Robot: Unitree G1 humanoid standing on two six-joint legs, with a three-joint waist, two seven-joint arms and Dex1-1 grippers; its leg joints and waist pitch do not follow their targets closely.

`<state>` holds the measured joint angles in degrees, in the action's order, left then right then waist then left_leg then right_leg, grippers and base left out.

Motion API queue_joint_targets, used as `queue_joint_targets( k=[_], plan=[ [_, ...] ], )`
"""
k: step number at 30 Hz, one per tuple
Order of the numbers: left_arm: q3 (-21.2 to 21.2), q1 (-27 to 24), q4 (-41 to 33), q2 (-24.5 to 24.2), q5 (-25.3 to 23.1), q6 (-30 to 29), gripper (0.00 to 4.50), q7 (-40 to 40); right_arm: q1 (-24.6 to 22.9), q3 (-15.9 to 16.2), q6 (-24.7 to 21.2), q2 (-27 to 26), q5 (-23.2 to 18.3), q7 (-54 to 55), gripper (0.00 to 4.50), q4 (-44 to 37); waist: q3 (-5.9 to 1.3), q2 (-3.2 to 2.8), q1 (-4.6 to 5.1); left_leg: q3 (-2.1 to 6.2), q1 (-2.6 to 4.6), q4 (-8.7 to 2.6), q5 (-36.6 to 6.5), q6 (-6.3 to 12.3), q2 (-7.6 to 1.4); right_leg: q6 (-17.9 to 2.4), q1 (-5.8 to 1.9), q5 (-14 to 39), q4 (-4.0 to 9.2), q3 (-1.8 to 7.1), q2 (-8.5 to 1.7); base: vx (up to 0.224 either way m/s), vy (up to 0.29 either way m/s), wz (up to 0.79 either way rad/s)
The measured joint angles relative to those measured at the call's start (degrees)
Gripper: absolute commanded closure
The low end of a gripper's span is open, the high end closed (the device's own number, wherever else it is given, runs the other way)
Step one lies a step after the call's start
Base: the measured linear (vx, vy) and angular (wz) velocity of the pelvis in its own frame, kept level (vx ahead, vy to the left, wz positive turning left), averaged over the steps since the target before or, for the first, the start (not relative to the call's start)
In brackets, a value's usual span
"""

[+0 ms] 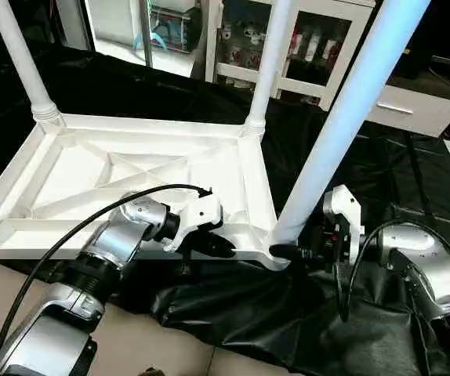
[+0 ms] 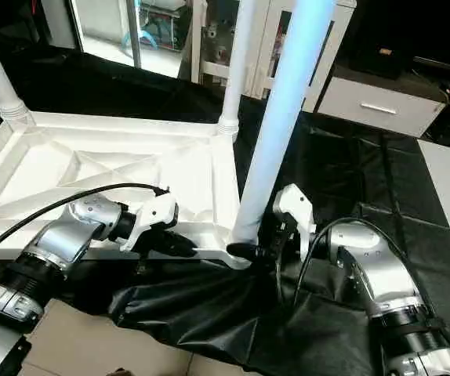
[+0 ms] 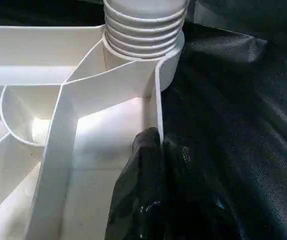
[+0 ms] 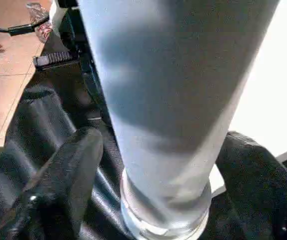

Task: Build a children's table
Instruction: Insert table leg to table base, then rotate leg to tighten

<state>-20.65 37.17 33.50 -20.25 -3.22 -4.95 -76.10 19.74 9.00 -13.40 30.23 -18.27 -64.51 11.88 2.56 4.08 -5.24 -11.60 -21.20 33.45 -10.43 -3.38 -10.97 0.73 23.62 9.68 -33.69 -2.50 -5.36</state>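
White plastic square tabletop lies underside-up on black cloth. Left gripper pinches its rim; right gripper straddles the third white tapered leg, open. Next likely: twisting it tight.

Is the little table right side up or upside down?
Upside down: the tabletop shows its ribbed underside, and its legs point up.

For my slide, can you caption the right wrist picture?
Two black fingers flank the long white tapered plastic leg standing in its corner socket.

Glossy white plastic tabletop and smooth legs sit on crinkled, shiny black sheeting.
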Motion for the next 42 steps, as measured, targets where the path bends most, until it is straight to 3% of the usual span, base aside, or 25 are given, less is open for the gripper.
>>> queue_joint_targets(
  k=[19, 32, 38, 42],
  plan=[
    [-0.43, -0.54, -0.78, -0.38, 0.0, -0.12, 4.5, -0.15, 0.28, 0.07, 2.71, 0.19, 0.92, -2.31, 2.45, 2.27, -0.03, 0.04, -0.04, 0.01, 0.06, 0.27, 0.01, -0.01, -0.01, 0.0, -0.02, 0.0, -0.36, 0.03, -0.02, 0.0, 0.0, 0.0],
    [-0.5, -0.63, -0.9, -0.31, -0.01, -0.14, 4.5, 0.47, 0.25, -0.03, 3.89, -0.25, 1.67, -2.06, 2.59, 2.81, -0.05, 0.07, -0.01, 0.01, 0.1, 0.28, 0.01, -0.01, -0.01, -0.01, -0.08, 0.0, -0.36, 0.03, -0.02, 0.0, 0.0, 0.0],
    [2.05, 1.42, 3.98, 4.16, -0.96, -3.87, 4.5, 10.32, 1.49, -2.98, 1.47, -6.32, 3.19, 11.93, 2.6, 7.58, -0.08, 0.18, 0.62, 0.07, 0.63, 0.38, 0.01, -0.02, 0.02, 0.14, -0.55, 0.08, -0.26, 0.05, -0.02, -0.029, 0.001, -0.01],
    [4.75, 4.15, 9.3, 10.08, -0.92, -8.23, 4.5, 21.04, 4.46, -7.52, -0.66, -14.32, 4.39, 29.37, 2.6, 12.85, 0.01, 0.2, 2.45, 0.33, 0.55, 0.42, 0.01, -0.01, 0.08, 0.19, -0.56, 0.11, 0.41, -0.15, -0.02, -0.038, 0.009, -0.03]
  ],
)
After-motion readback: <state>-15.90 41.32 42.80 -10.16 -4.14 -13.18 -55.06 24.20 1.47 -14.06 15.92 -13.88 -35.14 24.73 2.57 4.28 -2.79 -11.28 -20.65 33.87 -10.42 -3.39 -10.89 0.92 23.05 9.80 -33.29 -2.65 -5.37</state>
